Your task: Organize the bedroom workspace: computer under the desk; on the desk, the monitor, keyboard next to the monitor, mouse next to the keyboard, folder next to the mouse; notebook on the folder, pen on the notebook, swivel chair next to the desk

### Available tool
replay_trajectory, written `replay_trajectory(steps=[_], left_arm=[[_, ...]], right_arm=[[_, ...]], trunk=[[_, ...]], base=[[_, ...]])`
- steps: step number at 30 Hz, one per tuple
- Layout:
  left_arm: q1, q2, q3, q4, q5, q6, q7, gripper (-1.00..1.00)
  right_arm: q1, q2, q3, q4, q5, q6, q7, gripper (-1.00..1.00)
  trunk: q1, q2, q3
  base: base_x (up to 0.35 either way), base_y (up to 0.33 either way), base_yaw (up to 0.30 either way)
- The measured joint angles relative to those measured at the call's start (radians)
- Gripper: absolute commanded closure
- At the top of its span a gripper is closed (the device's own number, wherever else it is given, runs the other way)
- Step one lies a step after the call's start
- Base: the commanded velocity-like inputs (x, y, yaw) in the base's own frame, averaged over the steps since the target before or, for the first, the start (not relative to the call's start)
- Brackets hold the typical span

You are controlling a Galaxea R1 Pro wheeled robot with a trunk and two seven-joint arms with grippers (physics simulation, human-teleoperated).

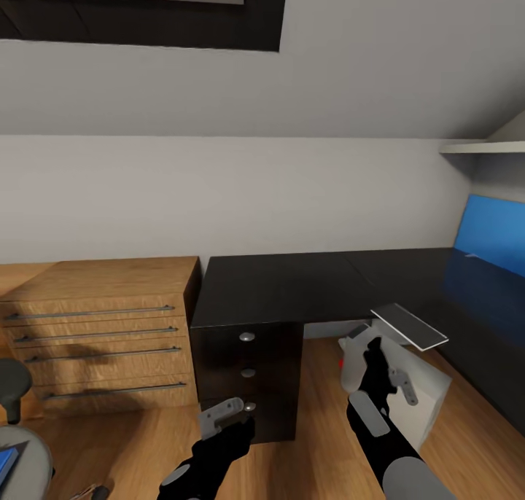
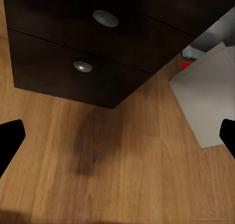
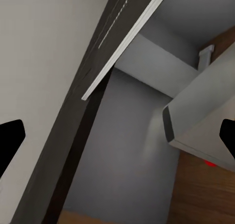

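Head view: both arms are low in front of the robot. The left gripper (image 1: pixel 227 418) hangs just before the desk's (image 1: pixel 292 288) black drawer stack (image 1: pixel 248 372), level with the lowest round knob. The right gripper (image 1: pixel 373 358) points up beside the computer (image 1: pixel 415 394), a pale grey tower on the floor under the desk's inner corner; from this angle I cannot tell how either pair of fingers stands. A flat grey-edged slab (image 1: pixel 410 325) overhangs the desk edge just above and beyond the right gripper — what it is cannot be made out. Farther the same way, by the wall, a bright blue panel (image 1: pixel 496 234) stands upright. Down beside the left arm show the swivel chair's (image 1: pixel 22 449) grey seat and black armrest, with a sliver of blue, probably the folder (image 1: pixel 6 465), on the seat. The desk carries no monitor, keyboard or mouse in sight.

Left wrist view: the fingertips (image 2: pixel 10 140) stand well apart with nothing between them. Ahead lie the wood floor, two drawer fronts with silver knobs, and the tower's corner with its red spot (image 2: pixel 185 65).

Right wrist view: the fingers (image 3: pixel 10 143) are spread and empty. The tower (image 3: pixel 205 121) sits just beside one tip, the desk's underside and edge running past.

By my judgement the folder turns the next move — it lies behind and outboard of the left gripper, so the left arm is nearer. No open container is visible.
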Motion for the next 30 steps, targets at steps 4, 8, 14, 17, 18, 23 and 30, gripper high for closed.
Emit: replay_trajectory(steps=[4,8,14,17,18,23,30], left_arm=[[0.000,0.000,-0.009,0.000,0.000,0.000,-0.001,-1.00],[0.000,0.000,-0.030,0.000,0.000,0.000,0.001,-1.00],[0.000,0.001,-0.052,0.000,-0.001,-0.001,0.005,-1.00],[0.000,0.001,-0.053,0.000,-0.001,-0.001,0.004,-1.00],[0.000,0.001,-0.053,0.000,-0.001,-0.001,0.004,-1.00],[0.000,0.002,-0.053,0.000,0.000,-0.002,0.004,-1.00],[0.000,0.002,-0.053,0.001,0.001,-0.002,0.003,-1.00]], right_arm=[[0.000,-0.001,-0.001,-0.006,0.000,-0.004,0.000,-1.00],[0.000,-0.003,-0.001,-0.012,0.001,-0.023,0.000,-1.00],[0.000,-0.010,-0.037,-0.014,-0.001,-0.065,-0.001,-1.00],[0.000,-0.010,-0.043,-0.014,-0.001,-0.067,-0.001,-1.00],[0.000,-0.010,-0.044,-0.014,-0.001,-0.067,-0.001,-1.00],[0.000,-0.026,-0.054,-0.014,-0.001,-0.067,-0.002,-1.00],[0.000,-0.040,-0.067,-0.013,-0.003,-0.065,-0.003,-1.00]], trunk=[[0.000,0.000,0.000],[0.000,0.000,0.000],[0.000,0.000,0.000],[0.000,0.000,0.000],[0.000,0.000,0.000],[0.000,0.000,0.000],[0.000,0.000,0.000]], base=[[0.213,0.000,0.000],[0.183,0.000,0.000],[0.114,0.000,0.000],[0.076,0.000,0.000],[0.035,0.000,0.000],[0.078,-0.057,0.000],[0.096,-0.082,0.000]])
